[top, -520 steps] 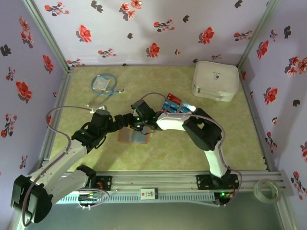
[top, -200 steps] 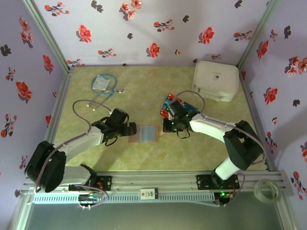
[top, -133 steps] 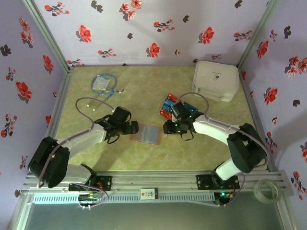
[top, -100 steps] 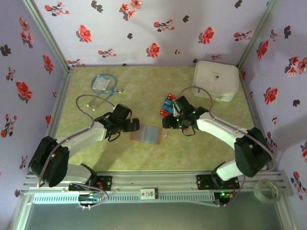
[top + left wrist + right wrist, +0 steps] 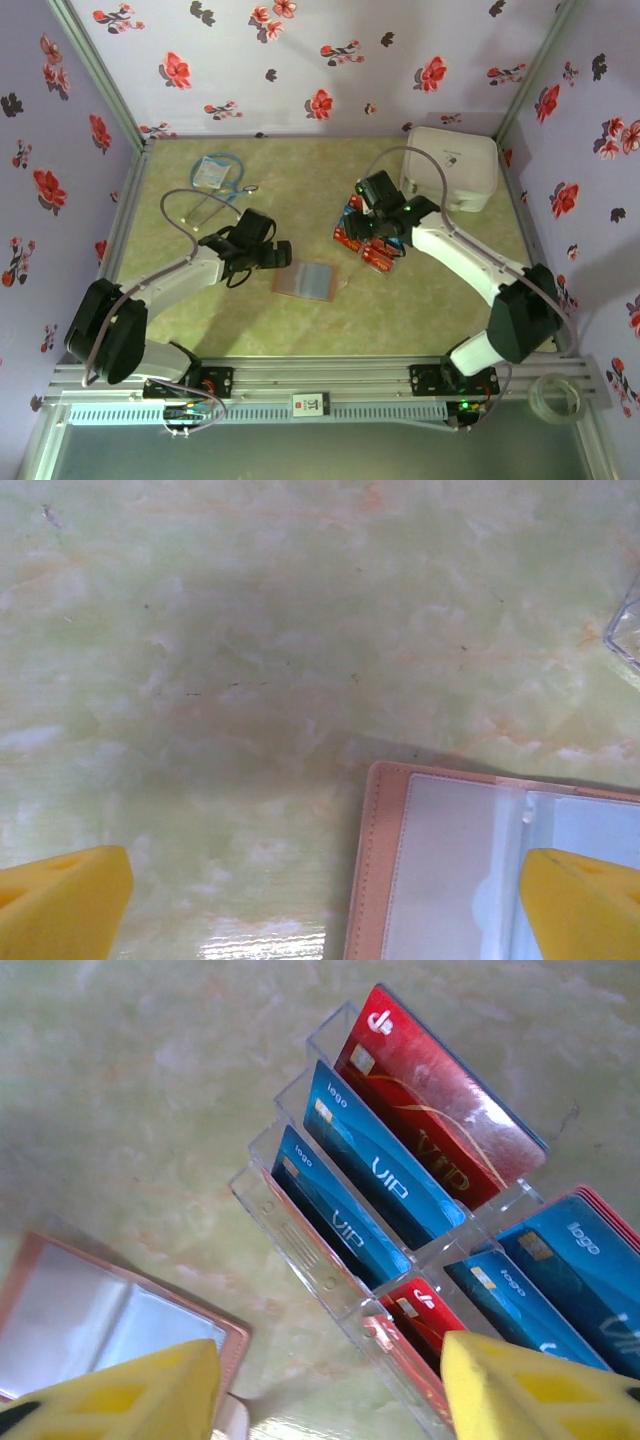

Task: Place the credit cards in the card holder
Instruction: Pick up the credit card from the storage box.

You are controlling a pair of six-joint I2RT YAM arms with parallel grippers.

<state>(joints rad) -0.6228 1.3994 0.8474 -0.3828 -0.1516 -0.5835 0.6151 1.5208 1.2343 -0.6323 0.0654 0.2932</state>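
On the pale green marbled table [image 5: 300, 335] an open card holder [image 5: 305, 281] is laid flat, with a clear rack [image 5: 300, 1235] of credit cards [image 5: 385, 1175] set to its right. A white case [image 5: 450, 167] and a stethoscope with a packet [image 5: 212, 173] are placed toward the far corners.

left tool [image 5: 322, 905] spread wide — right tool [image 5: 325, 1385] half-parted, both empty.

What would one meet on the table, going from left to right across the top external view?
In order: blue stethoscope with a packet → card holder → credit cards → white case.
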